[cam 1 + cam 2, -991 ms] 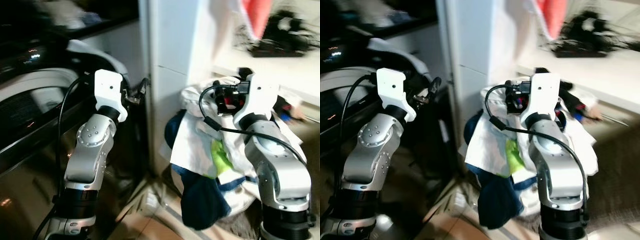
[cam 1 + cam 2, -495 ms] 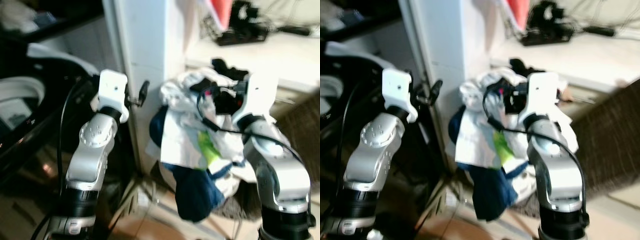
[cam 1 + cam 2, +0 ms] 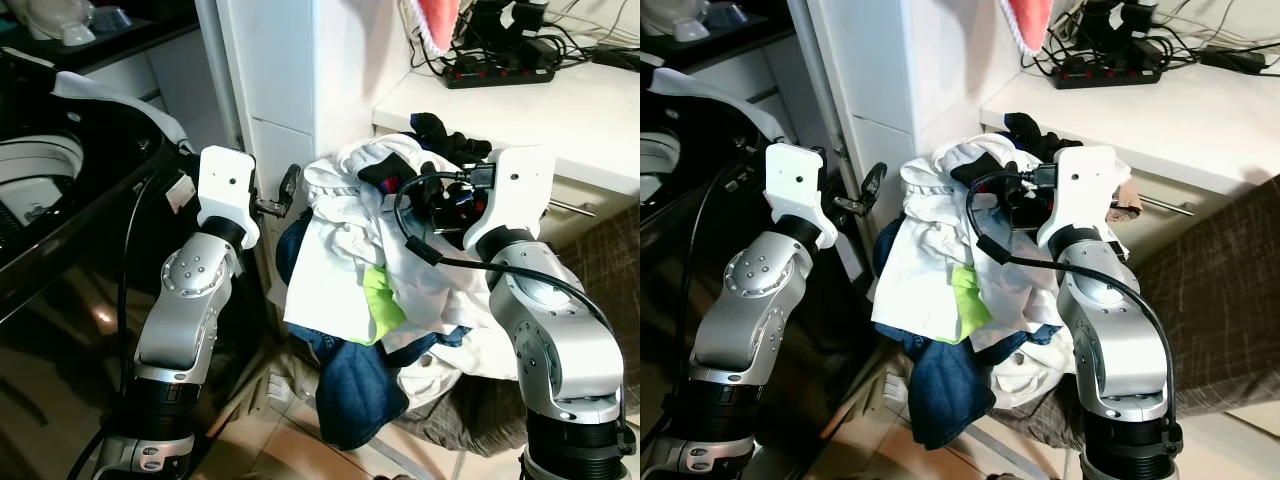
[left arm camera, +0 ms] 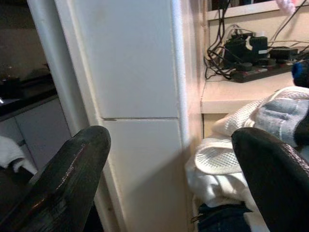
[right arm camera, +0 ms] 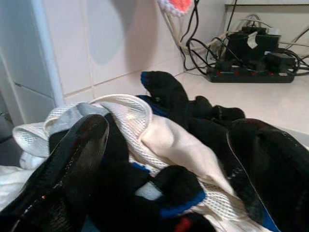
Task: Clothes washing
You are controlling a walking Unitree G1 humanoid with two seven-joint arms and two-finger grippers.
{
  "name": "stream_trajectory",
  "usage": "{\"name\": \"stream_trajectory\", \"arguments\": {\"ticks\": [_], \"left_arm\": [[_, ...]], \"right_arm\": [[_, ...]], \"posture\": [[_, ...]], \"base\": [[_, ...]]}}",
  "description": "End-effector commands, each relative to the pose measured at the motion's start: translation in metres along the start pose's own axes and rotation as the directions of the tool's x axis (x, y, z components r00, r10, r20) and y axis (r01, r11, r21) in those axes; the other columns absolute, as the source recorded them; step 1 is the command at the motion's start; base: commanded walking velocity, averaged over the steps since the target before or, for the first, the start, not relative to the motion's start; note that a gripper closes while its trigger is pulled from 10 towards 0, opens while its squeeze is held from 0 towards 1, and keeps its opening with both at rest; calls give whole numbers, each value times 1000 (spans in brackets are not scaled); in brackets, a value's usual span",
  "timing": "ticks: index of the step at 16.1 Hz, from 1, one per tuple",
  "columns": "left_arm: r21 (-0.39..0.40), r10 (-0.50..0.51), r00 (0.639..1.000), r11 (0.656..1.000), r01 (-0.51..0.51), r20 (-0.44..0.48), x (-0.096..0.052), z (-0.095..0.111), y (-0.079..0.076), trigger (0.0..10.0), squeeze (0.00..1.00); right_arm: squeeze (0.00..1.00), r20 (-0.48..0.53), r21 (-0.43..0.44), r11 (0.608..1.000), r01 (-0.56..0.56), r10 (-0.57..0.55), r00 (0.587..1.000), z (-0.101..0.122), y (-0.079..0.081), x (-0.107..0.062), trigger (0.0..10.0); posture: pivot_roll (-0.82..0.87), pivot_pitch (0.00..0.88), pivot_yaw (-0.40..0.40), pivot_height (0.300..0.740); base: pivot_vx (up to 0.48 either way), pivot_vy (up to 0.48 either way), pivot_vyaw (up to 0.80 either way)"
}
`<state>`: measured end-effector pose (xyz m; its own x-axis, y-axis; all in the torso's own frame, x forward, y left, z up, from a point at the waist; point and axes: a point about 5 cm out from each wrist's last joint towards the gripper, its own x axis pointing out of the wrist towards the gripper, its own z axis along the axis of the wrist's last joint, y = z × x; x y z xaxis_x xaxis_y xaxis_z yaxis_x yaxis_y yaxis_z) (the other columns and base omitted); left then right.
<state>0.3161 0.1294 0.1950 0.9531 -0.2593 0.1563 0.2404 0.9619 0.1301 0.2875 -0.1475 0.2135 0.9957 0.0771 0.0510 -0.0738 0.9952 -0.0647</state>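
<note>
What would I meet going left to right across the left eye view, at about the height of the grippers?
Washing machine → left gripper → white tiled pillar → pile of clothes → right gripper → white countertop.

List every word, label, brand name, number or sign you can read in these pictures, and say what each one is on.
No text can be read in any view.
The power strip on the countertop carries no legible marking; only its red lights show.
The pile of clothes shows no readable print or tag.
The white housings above the left end effector and the right end effector are plain.
</note>
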Motion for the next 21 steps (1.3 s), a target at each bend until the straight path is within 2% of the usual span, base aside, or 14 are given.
{"name": "stream_trajectory", "arguments": {"ticks": [1, 10, 12, 14, 15, 17, 21], "left_arm": [[15, 2, 1000, 1000, -2, 4, -1, 1, 3, 10000, 0], [12, -17, 1000, 1000, 17, 4, 1, 2, 1, 10000, 0], [86, -30, 1000, 996, 29, 8, 2, 3, 0, 10000, 0], [52, -30, 1000, 998, 30, 1, 2, 3, -1, 10000, 0], [-39, -23, 1000, 999, 23, -3, 3, 2, -2, 10000, 0], [-4, -25, 1000, 1000, 25, -7, 3, 3, -3, 10000, 0], [1, -35, 999, 999, 35, -4, 3, 2, -3, 10000, 0]], "right_arm": [[0, -11, 7, 1000, -12, 12, 1000, -1, 3, -1, 10000], [0, -13, 12, 1000, 3, -3, 1000, -1, 1, -1, 10000], [0, -14, 13, 1000, 6, -6, 1000, -2, 1, -1, 10000], [0, -14, 12, 1000, 11, -10, 1000, -2, 1, -1, 10000], [0, -14, 12, 1000, 16, -16, 1000, -2, 0, -2, 10000], [0, -16, 6, 1000, 27, -27, 999, -2, -3, -2, 10000], [0, -38, 18, 999, 33, -33, 999, -5, -5, -2, 10000]], "posture": [[-5, 0, 44, 740], [-4, 0, 48, 740], [-5, 0, 50, 740], [-7, 0, 53, 740], [-9, 0, 55, 740], [-9, 0, 55, 740], [-7, 0, 52, 740]], "base": [[0, 446, 0], [0, 425, 0], [0, 0, 0], [0, -480, 0], [0, -382, 0], [0, 0, 0], [0, 0, 0]]}}
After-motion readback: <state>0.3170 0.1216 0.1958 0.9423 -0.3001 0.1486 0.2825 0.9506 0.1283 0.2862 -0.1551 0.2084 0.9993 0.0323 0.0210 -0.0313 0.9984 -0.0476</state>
